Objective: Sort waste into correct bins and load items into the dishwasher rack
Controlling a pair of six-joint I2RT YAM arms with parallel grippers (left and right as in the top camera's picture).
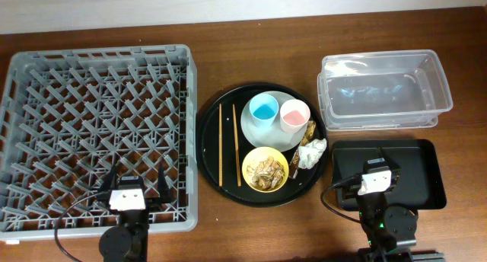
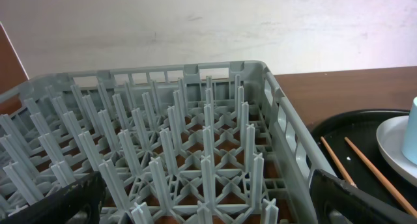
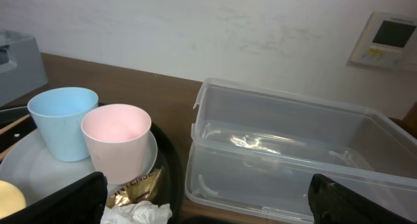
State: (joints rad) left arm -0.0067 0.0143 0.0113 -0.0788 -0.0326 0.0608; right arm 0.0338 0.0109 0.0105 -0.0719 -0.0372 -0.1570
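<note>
Gaping wide apart, the fingers [image 2: 52, 204] of the left gripper [image 1: 135, 178] hold nothing. They hang over the pegs of the dishwasher rack [image 1: 91, 102], which fills the 9 o'clock side of the table [image 1: 251, 231]. The right gripper [image 3: 208, 208] has its fingers [image 3: 365, 198] just as far apart, with nothing between them, above the 9 o'clock half of the black rectangular tray [image 1: 426, 178]. Just beside that tray, at its 12 o'clock, sits the clear tub [image 1: 380, 58].

Between the rack and the tub lies the round black tray [image 1: 209, 159]. Two chopsticks [image 1: 221, 144] lie on its 9 o'clock side, parallel and a little apart, running from 12 to 6. The plate [image 1: 255, 131] sits toward 1 o'clock and carries the blue cup [image 1: 265, 107] and the pink cup [image 1: 294, 116], both upright and just beside each other, pink at the blue one's 3 o'clock. The yellow bowl [image 1: 247, 169] stands at the plate's 6 o'clock edge and holds the food scraps [image 1: 266, 173]. The tissue [image 1: 312, 151] rests at the round tray's 4 o'clock rim, and the wrapper [image 1: 310, 129] lies between it and the pink cup.
</note>
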